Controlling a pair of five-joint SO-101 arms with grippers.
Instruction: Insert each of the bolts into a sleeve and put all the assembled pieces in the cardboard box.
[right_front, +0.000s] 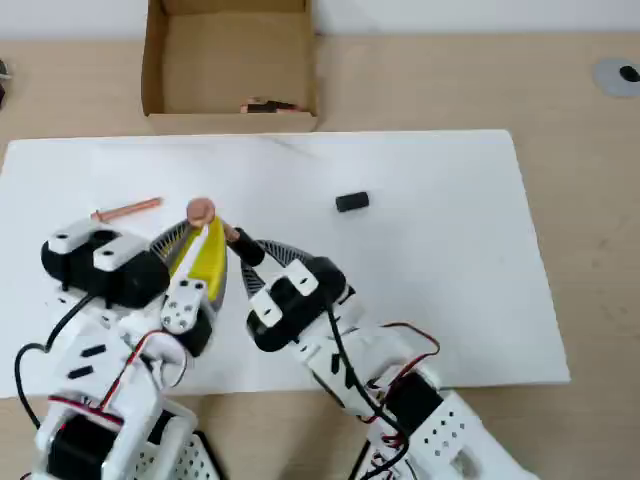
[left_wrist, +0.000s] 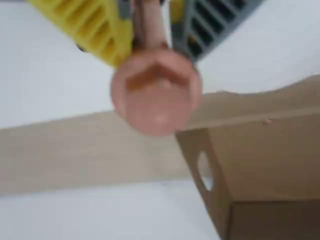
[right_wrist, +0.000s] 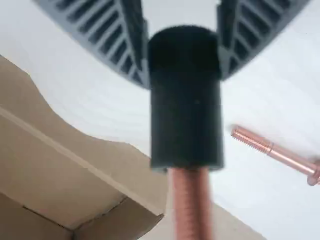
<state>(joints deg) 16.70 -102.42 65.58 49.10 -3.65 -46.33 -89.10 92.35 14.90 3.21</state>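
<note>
The left gripper (left_wrist: 152, 47) clamps a round-headed copper bolt (left_wrist: 156, 95), its threaded shank entering the matte black cylindrical sleeve (right_wrist: 186, 110) pinched by the right gripper (right_wrist: 184, 75).

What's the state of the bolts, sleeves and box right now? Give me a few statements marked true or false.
1. The left gripper is shut on a copper bolt. True.
2. The right gripper is empty. False: it is shut on a black sleeve, with a threaded copper shaft at the sleeve's open end.
3. The cardboard box is empty. False: a copper and black piece lies inside, against the wall nearest the arms.
4. A loose bolt lies on the white mat. True.
5. The spare sleeve sits in the box. False: it lies on the mat.
</note>
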